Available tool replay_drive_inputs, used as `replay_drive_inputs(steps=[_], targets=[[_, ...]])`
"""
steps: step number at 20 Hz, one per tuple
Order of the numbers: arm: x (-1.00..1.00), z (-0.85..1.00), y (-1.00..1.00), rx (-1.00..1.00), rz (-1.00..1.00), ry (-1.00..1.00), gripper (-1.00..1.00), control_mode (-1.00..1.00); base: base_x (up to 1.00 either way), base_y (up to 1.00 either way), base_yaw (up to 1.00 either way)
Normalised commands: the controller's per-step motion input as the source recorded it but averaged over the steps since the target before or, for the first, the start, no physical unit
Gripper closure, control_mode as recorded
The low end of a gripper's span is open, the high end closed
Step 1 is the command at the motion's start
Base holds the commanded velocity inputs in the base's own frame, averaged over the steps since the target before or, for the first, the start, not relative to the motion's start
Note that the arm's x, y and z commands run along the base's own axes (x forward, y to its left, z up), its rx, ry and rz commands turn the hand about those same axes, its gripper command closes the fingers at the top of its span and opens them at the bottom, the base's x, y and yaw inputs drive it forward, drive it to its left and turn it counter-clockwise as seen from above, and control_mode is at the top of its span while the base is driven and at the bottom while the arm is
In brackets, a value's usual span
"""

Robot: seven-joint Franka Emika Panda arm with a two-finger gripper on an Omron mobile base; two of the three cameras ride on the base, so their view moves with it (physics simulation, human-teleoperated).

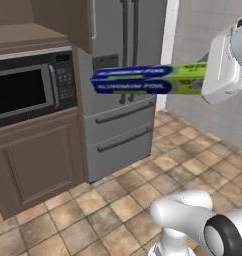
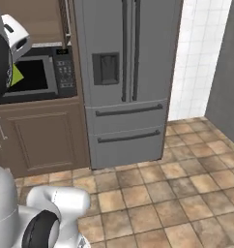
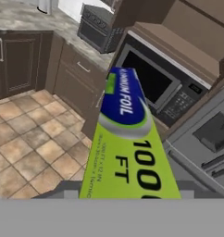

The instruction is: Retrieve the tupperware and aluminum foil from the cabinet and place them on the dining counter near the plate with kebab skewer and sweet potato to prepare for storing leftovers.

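The steel fridge (image 1: 124,85) stands just behind, the built-in microwave (image 1: 28,87) to its left over a brown base cabinet (image 1: 35,162), tiled floor (image 1: 163,180) below. The aluminum foil (image 1: 148,80) hangs in mid-air, well above the floor, in front of the fridge doors. It lies level, blue end pointing toward the microwave, green end in the gripper (image 1: 213,75), whose jaws pinch it.

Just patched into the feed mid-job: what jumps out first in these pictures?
The aluminum foil box, blue with a green end, hangs level in mid-air, its green end in the gripper, in front of the grey fridge. Left of the fridge sits a built-in microwave in brown cabinetry, above a tiled floor.
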Motion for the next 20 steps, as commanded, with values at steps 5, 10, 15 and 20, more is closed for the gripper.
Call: replay_drive_inputs(steps=[5, 10, 15, 20], targets=[[0.00, 0.00, 0.00, 0.00, 0.00, 0.00, 1.00, 1.00, 0.10, -0.55, -0.48], [0.00, 0.00, 0.00, 0.00, 0.00, 0.00, 1.00, 1.00, 0.33, -0.40, -0.64], [0.00, 0.00, 0.00, 0.00, 0.00, 0.00, 1.00, 1.00, 0.17, -0.23, -0.77], [0.00, 0.00, 0.00, 0.00, 0.00, 0.00, 1.00, 1.00, 0.02, -0.12, -0.85]])
